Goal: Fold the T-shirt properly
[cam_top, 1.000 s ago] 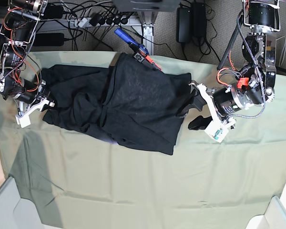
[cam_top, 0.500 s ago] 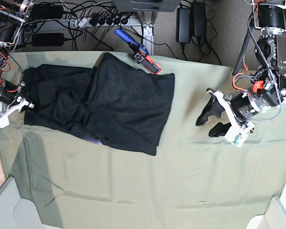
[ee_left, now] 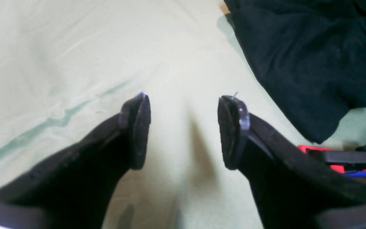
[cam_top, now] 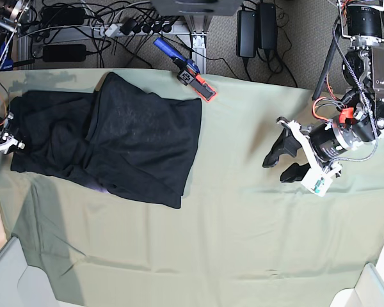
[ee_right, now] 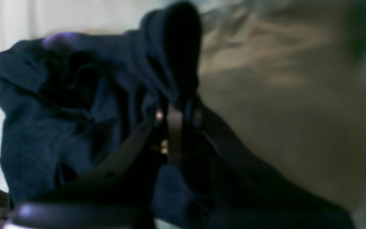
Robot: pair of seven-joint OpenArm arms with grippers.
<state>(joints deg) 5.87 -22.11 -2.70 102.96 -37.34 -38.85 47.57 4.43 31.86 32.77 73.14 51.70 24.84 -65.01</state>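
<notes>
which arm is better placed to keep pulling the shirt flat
Right. The right gripper is shut on the T-shirt at its edge by the table's side. The left gripper hangs open over bare table cloth, well apart from the shirt.

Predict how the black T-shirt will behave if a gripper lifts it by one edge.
The T-shirt lies rumpled in soft overlapping layers, so it will probably droop. Where the right gripper pinches it, cloth bunches, suggesting no stiffness. It likely drags across the green table cloth rather than rolling.

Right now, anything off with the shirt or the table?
The T-shirt is bunched and creased, dragged to the table's edge beside the right gripper, which pinches its fabric. The left gripper is open and empty.
</notes>
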